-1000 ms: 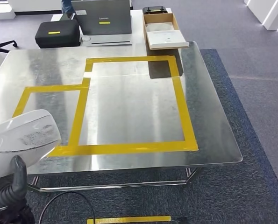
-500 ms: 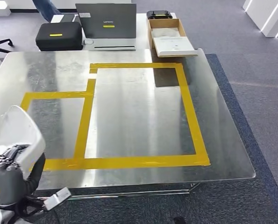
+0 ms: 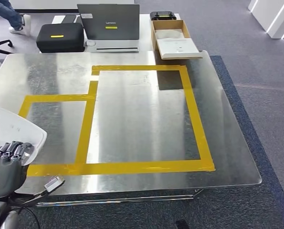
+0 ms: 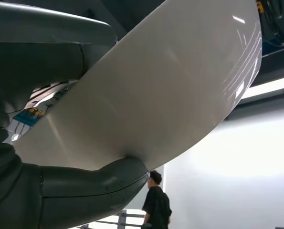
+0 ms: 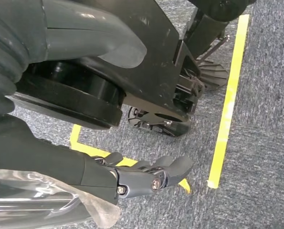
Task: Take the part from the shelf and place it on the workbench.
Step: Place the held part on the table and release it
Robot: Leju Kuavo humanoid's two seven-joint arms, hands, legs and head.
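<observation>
In the head view we see our left hand (image 3: 5, 167) gripping the white curved plastic part (image 3: 14, 131) at the near left edge of the shiny metal workbench (image 3: 140, 119), beside the yellow tape outline (image 3: 196, 119). A grey laptop (image 3: 110, 24), a black case (image 3: 59, 36) and an open cardboard box (image 3: 174, 38) sit beyond. In the left wrist view the part (image 4: 162, 86) lies clamped between thumb and fingers; a person (image 4: 156, 202) stands behind. In the right wrist view our right hand (image 5: 147, 179) hangs over grey carpet (image 5: 262, 119), fingers extended, holding nothing.
</observation>
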